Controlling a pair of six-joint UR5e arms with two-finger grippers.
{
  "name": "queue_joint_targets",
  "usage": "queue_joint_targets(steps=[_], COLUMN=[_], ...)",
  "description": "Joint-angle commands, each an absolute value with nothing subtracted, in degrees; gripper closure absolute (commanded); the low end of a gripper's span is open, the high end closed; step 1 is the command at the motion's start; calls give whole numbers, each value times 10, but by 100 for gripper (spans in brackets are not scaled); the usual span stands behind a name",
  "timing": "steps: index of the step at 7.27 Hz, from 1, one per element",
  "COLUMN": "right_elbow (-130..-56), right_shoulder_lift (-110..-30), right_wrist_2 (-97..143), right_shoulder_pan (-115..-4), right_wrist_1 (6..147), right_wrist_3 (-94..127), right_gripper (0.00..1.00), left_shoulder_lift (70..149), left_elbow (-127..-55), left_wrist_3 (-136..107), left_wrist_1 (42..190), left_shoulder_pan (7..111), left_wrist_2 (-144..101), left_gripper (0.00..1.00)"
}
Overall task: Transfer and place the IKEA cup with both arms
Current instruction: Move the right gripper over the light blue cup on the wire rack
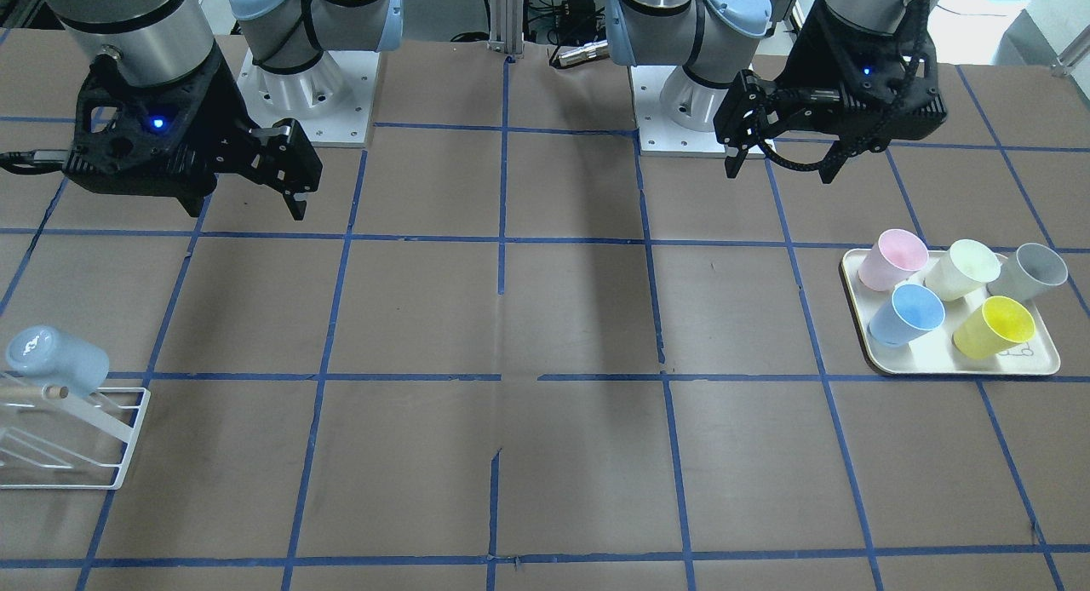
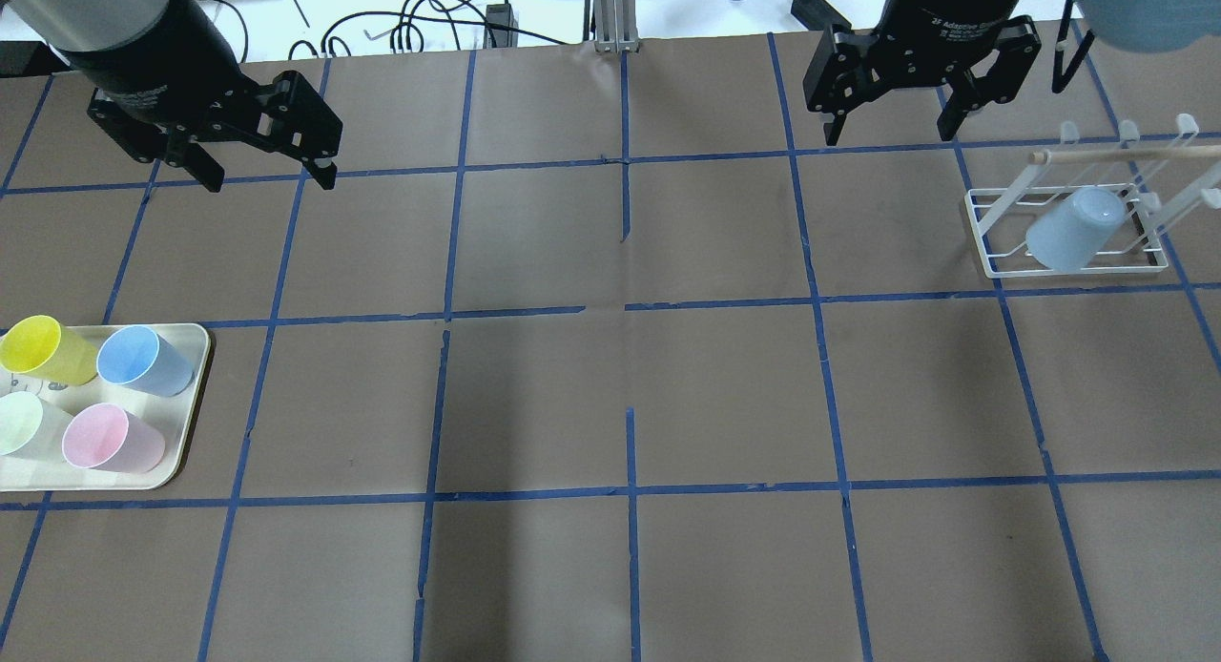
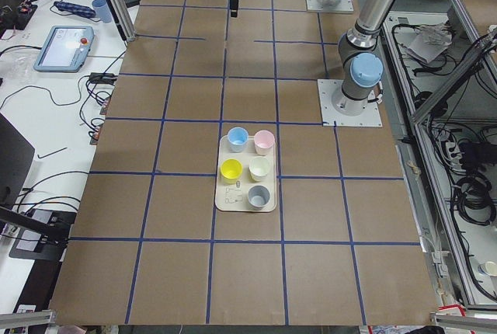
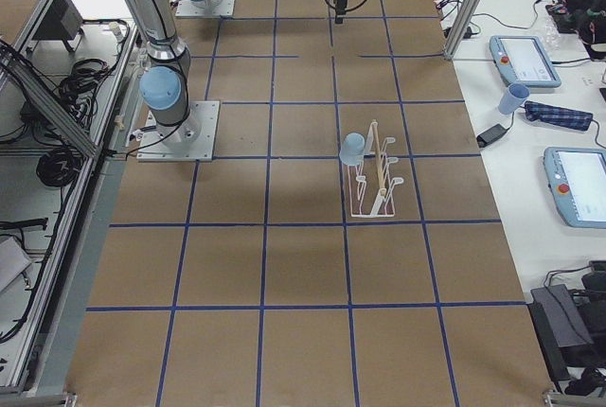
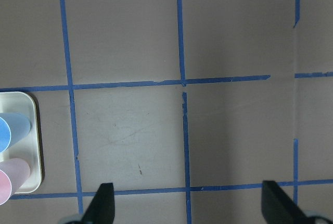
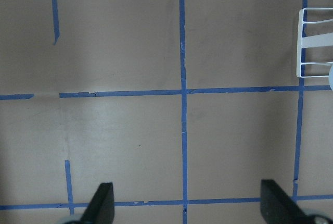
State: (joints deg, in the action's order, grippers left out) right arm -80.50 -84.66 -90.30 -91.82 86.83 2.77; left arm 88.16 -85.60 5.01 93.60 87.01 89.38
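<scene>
The left hand (image 2: 269, 174) hangs raised on the left side, wrist vertical, fingers pointing down and spread wide, holding nothing. The right hand (image 2: 892, 133) mirrors it on the right, equally spread and empty.

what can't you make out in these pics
grey cup: absent from the overhead view, whose left edge cuts the tray.
how the IKEA cup sits on the rack: the contact is hidden by the cup's own wall.
rack: the front-facing view's left edge cuts it off.
print on the tray beside the yellow cup: too small to read.
</scene>
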Motion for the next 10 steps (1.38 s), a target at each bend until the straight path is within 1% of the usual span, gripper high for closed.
queue_joint_targets(steps=[1, 4, 10], right_elbow=[-804, -805, -816], right_shoulder_lift=[-846, -846, -834], right_wrist_2=[-904, -903, -900], right_shoulder_pan=[-917, -912, -731], right_wrist_1=[868, 869, 899], right_wrist_3=[25, 21, -157], right_gripper=[0, 0, 0], left_shoulder_lift=[882, 882, 882], left_elbow=[-856, -856, -857], left_wrist_3=[51, 51, 51], left_wrist_1=[936, 936, 935], left_shoulder_pan=[870, 870, 870], left_wrist_2=[894, 894, 894], left_gripper=[0, 0, 0])
